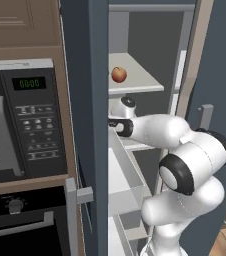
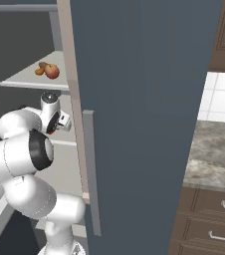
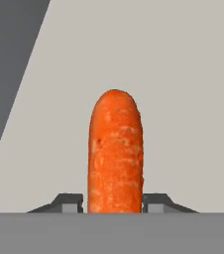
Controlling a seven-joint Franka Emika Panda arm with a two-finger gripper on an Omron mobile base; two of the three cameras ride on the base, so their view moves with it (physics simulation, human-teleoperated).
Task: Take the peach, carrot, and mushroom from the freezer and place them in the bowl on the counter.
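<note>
In the hand view, a stubby bright orange carrot (image 3: 115, 151) is clamped at lower centre between the end effector (image 3: 114, 202) fingertips. Upper left in the right base view, a round red peach (image 2: 52, 71) is seen on the pale grey freezer shelf (image 2: 22, 78).

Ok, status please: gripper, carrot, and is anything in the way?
Gripper closed on the carrot, over the pale freezer shelf. Peach and mushroom on the upper shelf. Nothing blocking.

The pincer (image 3: 115, 203) clamps the carrot (image 3: 115, 149) above a pale shelf (image 3: 183, 99).
</note>
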